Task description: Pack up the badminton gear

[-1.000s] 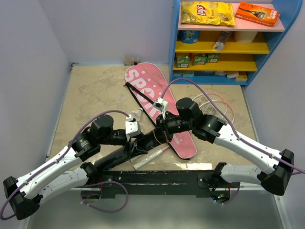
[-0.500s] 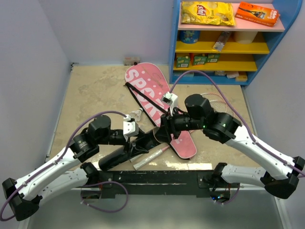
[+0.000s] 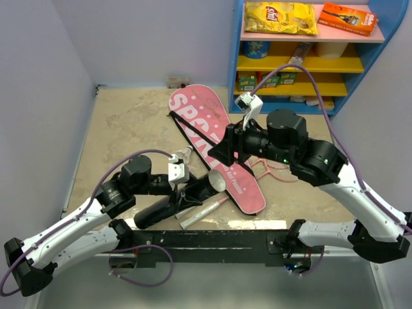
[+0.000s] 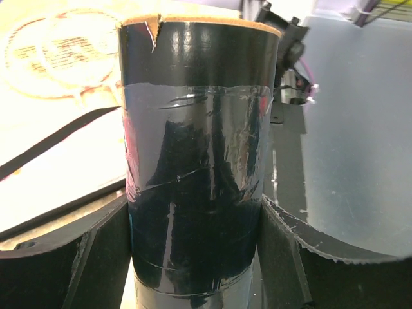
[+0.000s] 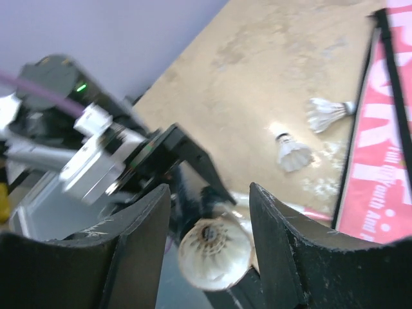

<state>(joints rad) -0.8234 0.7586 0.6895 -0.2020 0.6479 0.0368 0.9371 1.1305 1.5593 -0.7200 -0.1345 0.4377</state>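
My left gripper [image 3: 188, 191] is shut on the long black tube [image 3: 168, 204], which is held slanted well above the table; the tube fills the left wrist view [image 4: 196, 129] between both fingers. A white shuttlecock [image 5: 215, 254] sits in the tube's open mouth. My right gripper [image 3: 229, 145] is open and empty, raised above and behind that mouth; in its own view [image 5: 209, 193] the tube mouth shows between the fingers. Two more shuttlecocks [image 5: 293, 152] [image 5: 328, 113] lie on the table. The pink SPORT bag [image 3: 205, 132] lies flat in the middle. The pink rackets [image 3: 283, 161] lie partly under my right arm.
A blue shelf unit [image 3: 380, 64] stands at the back right with a yellow snack packet [image 3: 280, 17] and an orange box [image 3: 348, 17] on top. A pale racket handle [image 3: 201, 212] lies by the near edge. Walls close the left and back sides.
My right gripper has lifted up and back from the tube's mouth, leaving a shuttlecock in the tube. My left gripper has kept hold of the tube with little movement.
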